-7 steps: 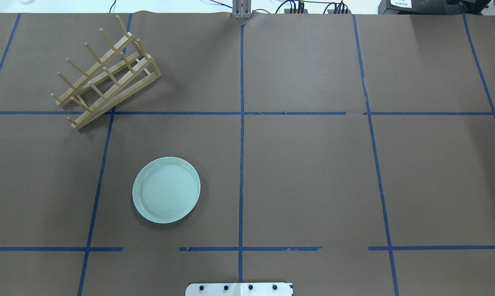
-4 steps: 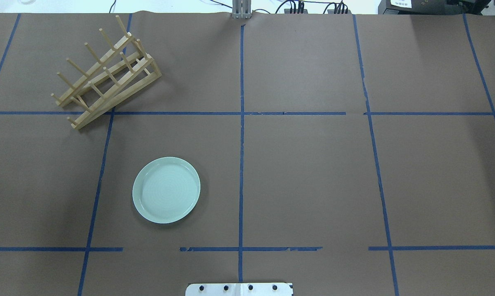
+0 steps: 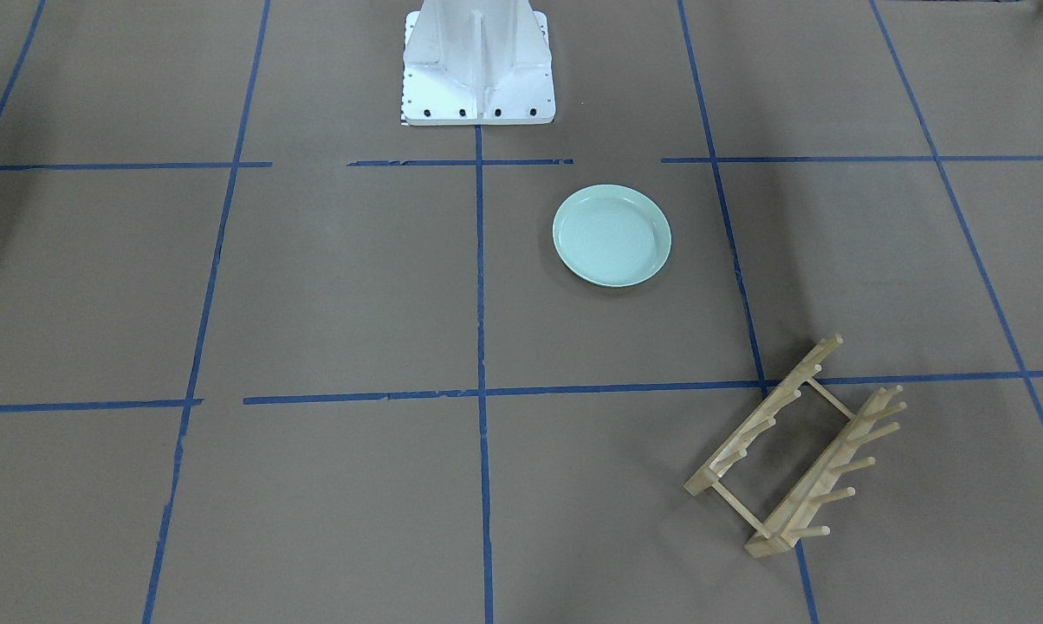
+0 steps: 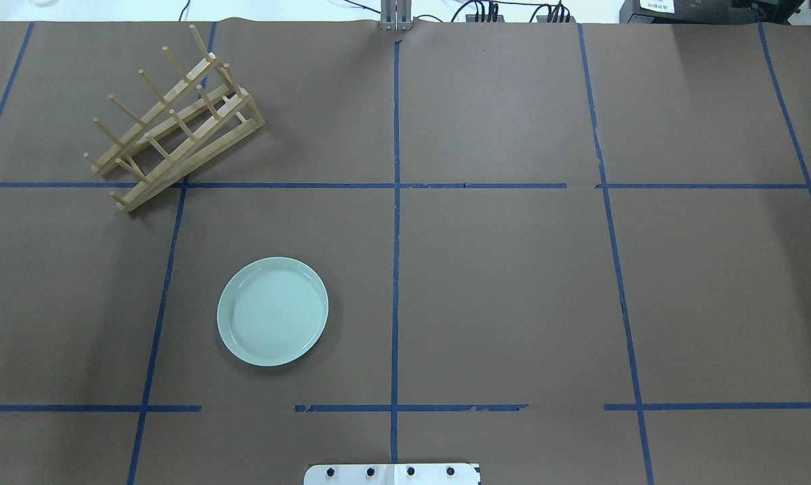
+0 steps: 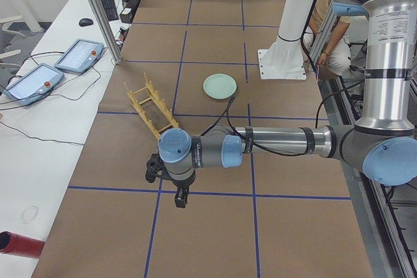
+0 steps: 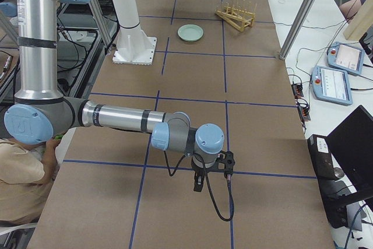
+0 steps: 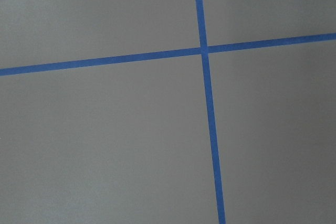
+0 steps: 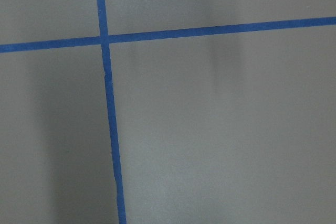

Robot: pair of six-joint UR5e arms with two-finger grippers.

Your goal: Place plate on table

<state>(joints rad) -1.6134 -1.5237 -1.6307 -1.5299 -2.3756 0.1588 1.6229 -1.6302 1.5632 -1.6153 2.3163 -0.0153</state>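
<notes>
The pale mint-green plate [image 4: 272,311] lies flat on the brown table [image 4: 513,283], in the square left of the centre tape line, near the robot base. It also shows in the front view [image 3: 612,235]. Nothing touches it. Neither gripper appears in the overhead or front views. The left gripper [image 5: 180,201] hangs over the table far from the plate, seen only from the side. The right gripper [image 6: 197,187] shows likewise at the table's other end. I cannot tell whether either is open or shut. Both wrist views show only paper and tape lines.
A light wooden peg rack [image 4: 176,121] stands at the far left, beyond the plate; it holds nothing. The white robot base [image 4: 392,473] sits at the near edge. Tablets [image 5: 81,55] and cables lie on the side bench. A person [image 6: 23,190] sits by the robot.
</notes>
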